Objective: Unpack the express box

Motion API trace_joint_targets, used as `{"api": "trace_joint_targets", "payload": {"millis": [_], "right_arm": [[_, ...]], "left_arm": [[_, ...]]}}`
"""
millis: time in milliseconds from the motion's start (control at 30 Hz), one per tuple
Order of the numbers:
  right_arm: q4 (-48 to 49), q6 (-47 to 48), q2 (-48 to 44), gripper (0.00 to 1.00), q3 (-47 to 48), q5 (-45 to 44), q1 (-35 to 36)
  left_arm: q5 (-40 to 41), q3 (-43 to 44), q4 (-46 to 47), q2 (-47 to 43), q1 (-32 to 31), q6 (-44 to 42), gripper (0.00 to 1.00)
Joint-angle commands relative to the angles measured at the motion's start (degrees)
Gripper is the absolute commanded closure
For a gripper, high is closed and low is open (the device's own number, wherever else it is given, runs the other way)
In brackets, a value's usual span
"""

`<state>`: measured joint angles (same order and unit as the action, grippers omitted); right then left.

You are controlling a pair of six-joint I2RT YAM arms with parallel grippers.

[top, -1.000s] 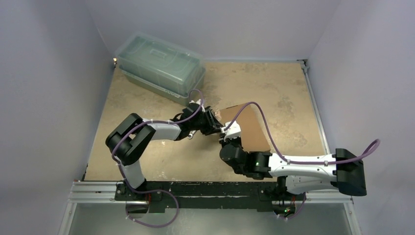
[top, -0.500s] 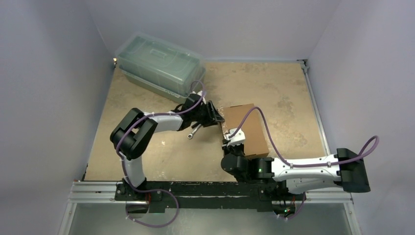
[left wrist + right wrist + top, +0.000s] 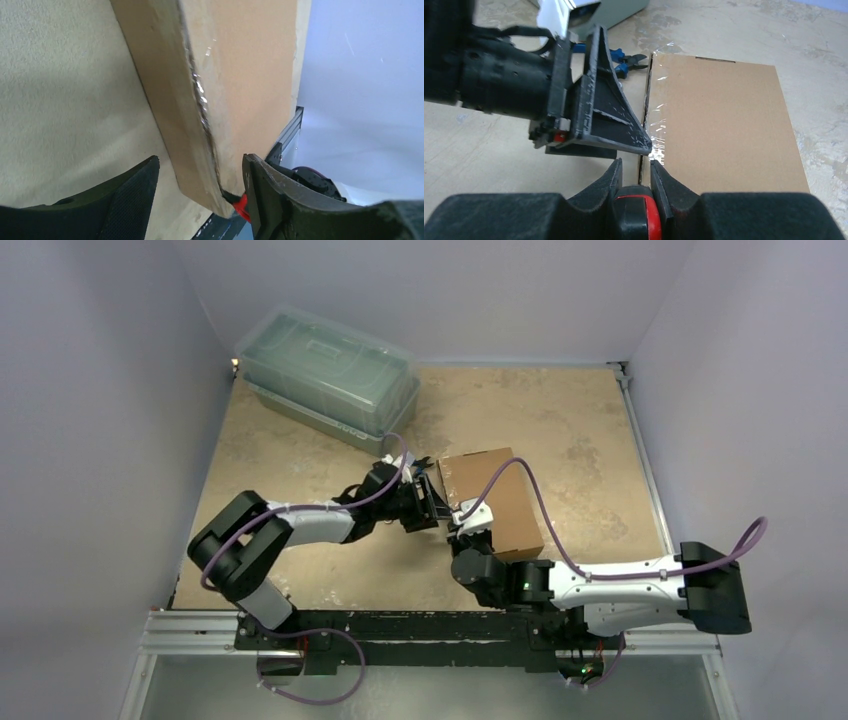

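Left gripper [image 3: 431, 502] is at the express box [image 3: 497, 502], center frame, jaws spread across its left edge, steadying it I guess. Right gripper [image 3: 636, 169] jaws sit nearly together at the taped seam [image 3: 655, 136]; can't tell if pinching.

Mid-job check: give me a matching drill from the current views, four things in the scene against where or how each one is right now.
Things:
1. express box
2. plastic container
3. left gripper
4. blue-handled pliers

Places or states:
A. open, with the box's edge between its fingers
B. at the far left corner of the table
C. lying on the table between the container and the box
D. mid-table, lid shut, clear tape along one edge

Pairs: 1-D, 2-B, 3-A, 4-C
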<state>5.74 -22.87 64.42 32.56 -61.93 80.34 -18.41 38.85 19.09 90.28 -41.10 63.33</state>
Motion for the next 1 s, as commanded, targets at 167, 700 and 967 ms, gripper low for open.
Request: {"api": "trace_joint_targets", "payload": {"millis": [167, 700, 967], "right_arm": [[0.4, 0.4, 0.6, 1.0, 5.1, -2.4, 0.0], [-16.6, -11.6, -1.5, 1.0, 7.5, 0.5, 0.5], [-20.8, -17.2, 1.0, 1.0, 8.5, -0.1, 1.9]], "left_arm": [[4.7, 2.5, 7.4, 8.8, -0.7, 3.8, 0.42], [12.7, 3.7, 3.9, 12.5, 1.1, 2.6, 0.48], [13.7, 3.1, 4.9, 13.4, 1.2, 8.2, 0.49]]}}
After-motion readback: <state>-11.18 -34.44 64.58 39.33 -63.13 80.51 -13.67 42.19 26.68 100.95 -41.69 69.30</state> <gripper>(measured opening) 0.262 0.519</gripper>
